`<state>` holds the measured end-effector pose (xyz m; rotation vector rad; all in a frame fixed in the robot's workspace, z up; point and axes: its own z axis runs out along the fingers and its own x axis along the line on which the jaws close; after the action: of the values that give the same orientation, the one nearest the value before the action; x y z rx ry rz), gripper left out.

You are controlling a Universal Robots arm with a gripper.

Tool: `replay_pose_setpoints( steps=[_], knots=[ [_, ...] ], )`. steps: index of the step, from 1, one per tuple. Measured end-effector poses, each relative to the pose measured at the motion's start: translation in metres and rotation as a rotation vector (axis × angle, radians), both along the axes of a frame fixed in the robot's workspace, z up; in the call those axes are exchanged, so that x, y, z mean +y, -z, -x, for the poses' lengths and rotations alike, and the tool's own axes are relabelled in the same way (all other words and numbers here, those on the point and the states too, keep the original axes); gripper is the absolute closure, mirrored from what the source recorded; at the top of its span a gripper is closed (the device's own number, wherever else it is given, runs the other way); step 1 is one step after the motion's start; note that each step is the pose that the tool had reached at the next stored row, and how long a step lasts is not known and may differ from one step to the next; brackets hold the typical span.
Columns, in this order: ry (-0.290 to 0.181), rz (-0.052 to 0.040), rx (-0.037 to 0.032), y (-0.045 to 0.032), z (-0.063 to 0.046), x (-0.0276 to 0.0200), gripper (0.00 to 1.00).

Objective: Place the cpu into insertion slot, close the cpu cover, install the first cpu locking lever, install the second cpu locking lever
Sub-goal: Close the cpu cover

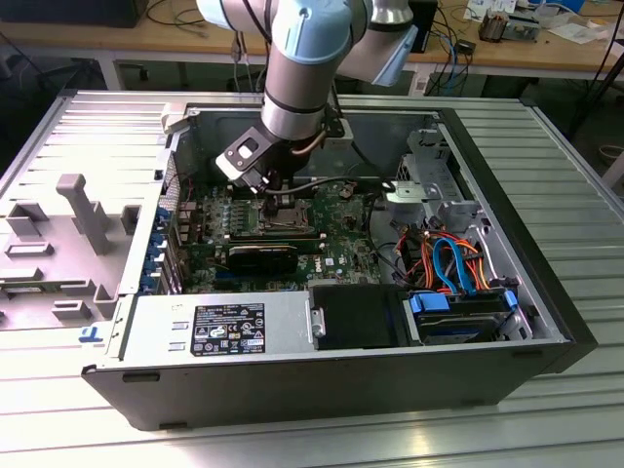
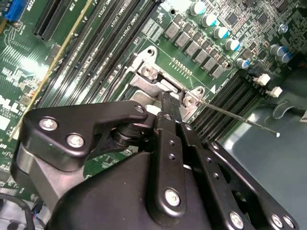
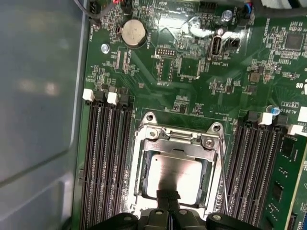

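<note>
The pincer (image 3: 168,195), fingers closed on nothing, hangs with its tips over one edge of the cpu (image 3: 176,173). The dull silver square sits in the insertion slot (image 3: 142,180) mid-motherboard (image 3: 192,72), framed by the shut cpu cover (image 3: 175,143).

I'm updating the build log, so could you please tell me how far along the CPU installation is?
Done: the cpu sits in the insertion slot, and the cpu cover looks lowered over it. In hand: the shut claw is at the cover's edge. Left: a locking lever juts free, unlatched.
</note>
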<state>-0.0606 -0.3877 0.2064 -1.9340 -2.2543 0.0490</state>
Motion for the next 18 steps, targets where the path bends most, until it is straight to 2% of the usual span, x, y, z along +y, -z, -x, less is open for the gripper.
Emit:
replay_pose_setpoints(
  steps=[7, 12, 15, 16, 18],
  knots=[
    [0.0, 0.0013, 0.0001, 0.003, 0.001, -0.0005, 0.89],
    [0.0, -0.0012, 0.0, -0.0014, -0.001, -0.0008, 0.89],
    [0.0, -0.0081, 0.0077, -0.0019, -0.013, -0.0012, 0.89],
    [0.0, -0.0123, 0.0127, -0.0019, -0.018, -0.0016, 0.89],
    [0.0, -0.017, 0.0162, -0.0019, -0.022, -0.002, 0.89]
  ],
)
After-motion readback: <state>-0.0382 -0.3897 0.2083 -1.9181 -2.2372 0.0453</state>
